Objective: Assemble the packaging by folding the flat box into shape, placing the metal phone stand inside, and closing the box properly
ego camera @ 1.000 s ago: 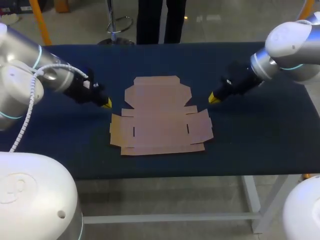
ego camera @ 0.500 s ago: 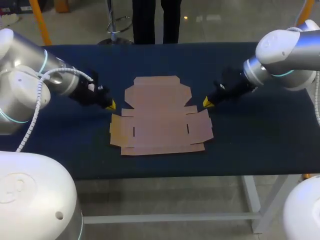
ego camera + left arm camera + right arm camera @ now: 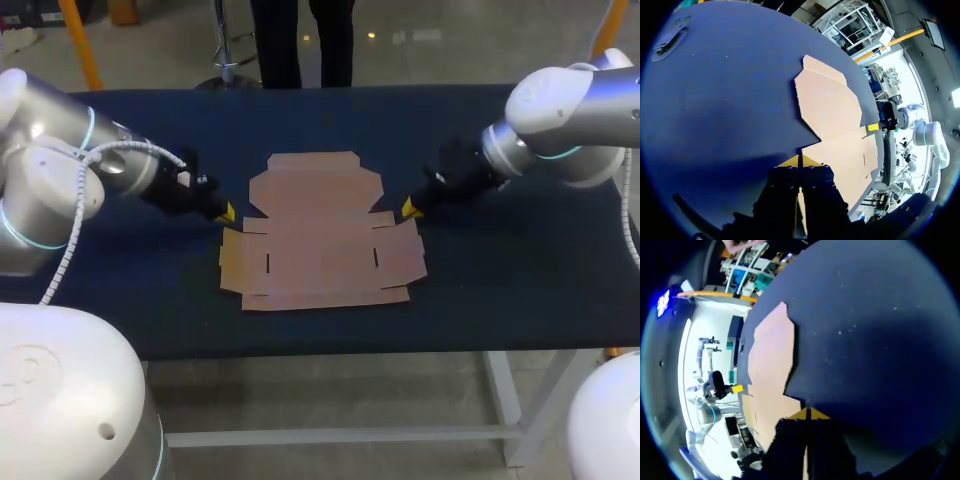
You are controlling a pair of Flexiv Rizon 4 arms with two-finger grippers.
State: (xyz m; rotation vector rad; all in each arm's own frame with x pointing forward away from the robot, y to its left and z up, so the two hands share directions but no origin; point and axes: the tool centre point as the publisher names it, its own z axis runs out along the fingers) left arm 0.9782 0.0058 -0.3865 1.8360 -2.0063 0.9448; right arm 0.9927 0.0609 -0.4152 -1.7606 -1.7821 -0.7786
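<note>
Cardboard box (image 3: 320, 235) lies flat on the table (image 3: 500, 270), between both pincers. Just beside one edge is the left gripper (image 3: 226, 212), fingers pressed together; the right gripper (image 3: 408, 207), tips likewise together, is just beside the opposite edge.

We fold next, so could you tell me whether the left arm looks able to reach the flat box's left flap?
Probably yes: the left gripper, shut, sits close beside the left edge of the flat box, and nothing lies between them.
</note>
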